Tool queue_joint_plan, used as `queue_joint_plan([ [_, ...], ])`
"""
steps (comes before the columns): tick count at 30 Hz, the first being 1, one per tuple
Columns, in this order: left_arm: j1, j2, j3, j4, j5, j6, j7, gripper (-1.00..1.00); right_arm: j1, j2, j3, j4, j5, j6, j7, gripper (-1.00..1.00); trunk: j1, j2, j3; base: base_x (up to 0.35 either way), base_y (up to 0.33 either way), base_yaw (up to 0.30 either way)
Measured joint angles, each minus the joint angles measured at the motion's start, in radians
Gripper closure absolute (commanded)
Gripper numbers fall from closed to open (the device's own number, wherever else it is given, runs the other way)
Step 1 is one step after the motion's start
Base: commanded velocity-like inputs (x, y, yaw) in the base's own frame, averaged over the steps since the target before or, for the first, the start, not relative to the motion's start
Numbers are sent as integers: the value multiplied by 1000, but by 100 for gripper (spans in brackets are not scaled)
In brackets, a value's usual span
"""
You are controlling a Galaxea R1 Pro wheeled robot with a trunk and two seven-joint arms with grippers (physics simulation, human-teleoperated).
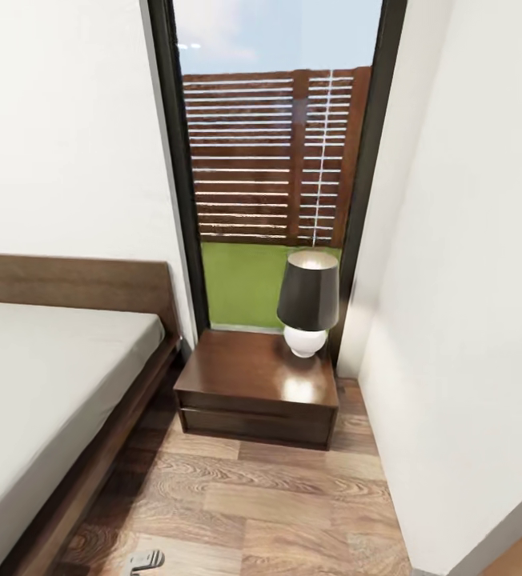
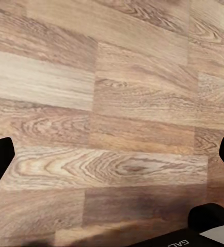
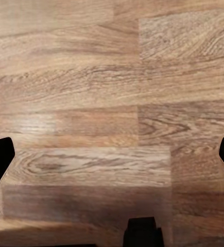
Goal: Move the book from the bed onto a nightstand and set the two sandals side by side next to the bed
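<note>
Head view: nightstand (image 1: pixel 254 386) at 12 o'clock, wedged between the bed (image 1: pixel 45 384) at 9 and the white wall (image 1: pixel 469 320) at 3. Black-shaded lamp (image 1: pixel 307 302) sits on its back right corner. Left gripper (image 2: pixel 112 154) and right gripper (image 3: pixel 112 154) both have jaws spread wide, empty, over plank floor (image 1: pixel 245 496). Book and sandals aren't visible here. Likely risks: tight corridor, so the base could clip the bed frame or wall; a careless placement could knock the lamp.

The bed (image 1: pixel 45 384) runs off the picture's left and bottom edges, its far side unseen.
</note>
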Motion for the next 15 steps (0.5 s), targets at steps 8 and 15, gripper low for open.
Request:
queue_joint_plan([
  [8,0,0,0,0,-1,1,0,-100,0,0,0,0,0,0,1,-100,0,0,0,132,0,0],
  [15,0,0,0,0,-1,0,0,-100,0,0,0,0,0,1,5,-100,1,0,-1,7,0,121],
])
